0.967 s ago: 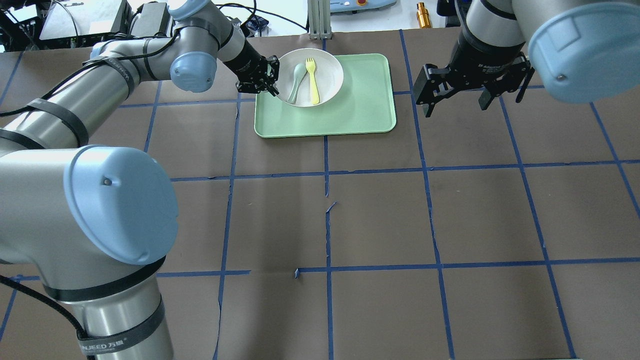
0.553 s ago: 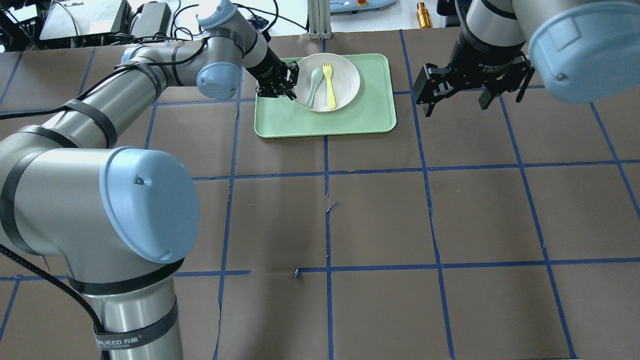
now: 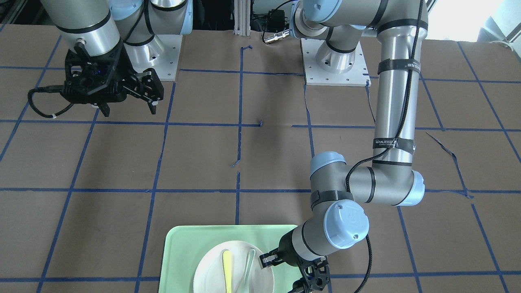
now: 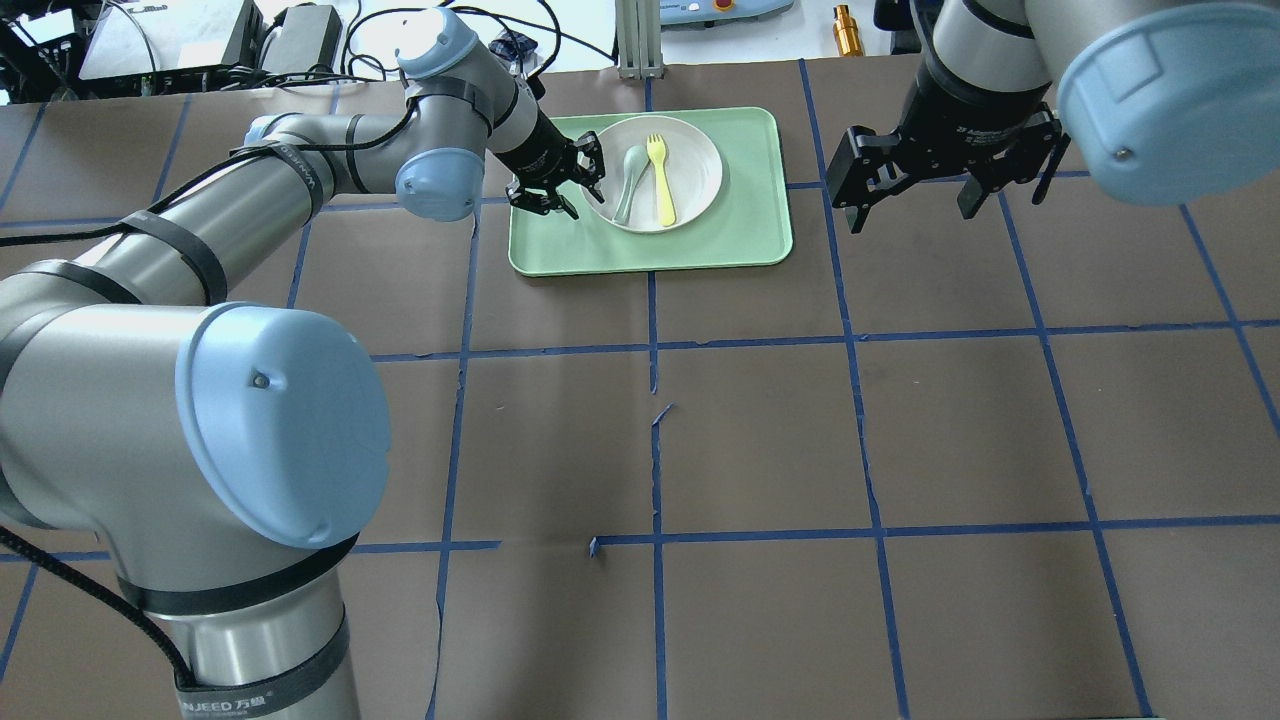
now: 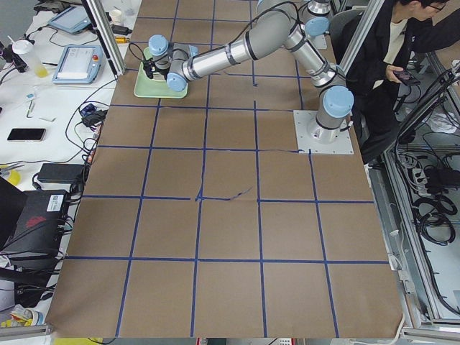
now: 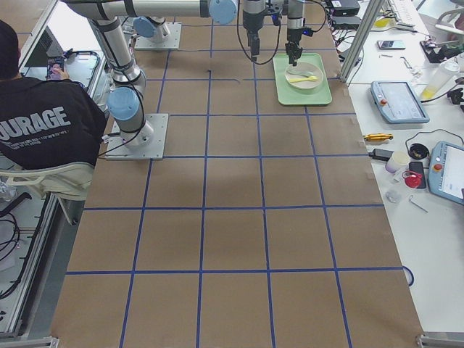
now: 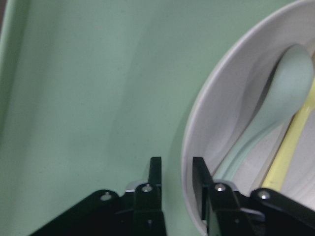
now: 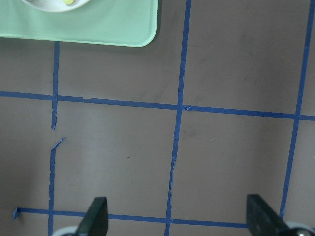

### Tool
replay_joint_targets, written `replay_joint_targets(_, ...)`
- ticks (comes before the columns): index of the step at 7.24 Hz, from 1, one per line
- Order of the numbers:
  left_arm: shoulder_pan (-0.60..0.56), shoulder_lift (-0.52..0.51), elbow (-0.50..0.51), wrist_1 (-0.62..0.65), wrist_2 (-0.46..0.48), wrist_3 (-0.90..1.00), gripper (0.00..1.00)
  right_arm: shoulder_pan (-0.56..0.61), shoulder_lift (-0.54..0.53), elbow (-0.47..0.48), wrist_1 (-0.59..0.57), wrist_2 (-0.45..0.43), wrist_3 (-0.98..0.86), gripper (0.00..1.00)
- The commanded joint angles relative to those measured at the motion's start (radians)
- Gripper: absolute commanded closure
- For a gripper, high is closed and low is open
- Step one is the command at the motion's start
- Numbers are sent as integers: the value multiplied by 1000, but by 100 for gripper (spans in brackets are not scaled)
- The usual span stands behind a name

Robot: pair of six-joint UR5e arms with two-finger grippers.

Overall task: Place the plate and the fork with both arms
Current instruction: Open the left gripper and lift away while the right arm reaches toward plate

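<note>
plate (image 4: 697,160): upper centre of the overhead frame, sitting in the upper half of the mint tray (image 4: 730,232). Looks like rigid, light plastic, smooth and shallow, so the only real grip is a pinch across the rim. Keep it level: the contents are loose and will slide.

fork (image 4: 660,182): lies flat in the plate, tines toward frame top, handle toward the plate's lower rim. Grey-green spoon (image 4: 630,172) is just beside it on the left; can't tell if they touch. Thin, stiff, near weightless, probably slick. I'd take it across the handle, mid-length, from straight above. The shallow wall leaves little finger room, and the spoon side is tight.

left gripper (image 4: 585,185): at the plate's left rim. In the wrist view the fingers (image 7: 155,179) straddle the rim, narrowly parted. The inner one is against the inside wall; a strip of tray shows between the outer one and the rim. Not clamped, I judge.

right gripper (image 4: 910,208): right of the tray, well apart from it, above bare table (image 4: 760,430). Fingers spread wide, holding nothing.
</note>
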Motion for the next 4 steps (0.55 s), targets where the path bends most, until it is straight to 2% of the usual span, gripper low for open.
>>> replay_joint_targets(1, 23, 136, -88, -35, 145, 69, 0, 0, 0, 0, 0, 0, 0, 0)
replay_joint_targets(2, 24, 226, -137, -113, 173, 159, 0, 0, 0, 1, 0, 0, 0, 0)
replay_joint_targets(3, 24, 341, -211, -133, 264, 190, 0, 0, 0, 0, 0, 0, 0, 0)
replay_joint_targets(4, 24, 445, -254, -188, 277, 190, 0, 0, 0, 1, 0, 0, 0, 0)
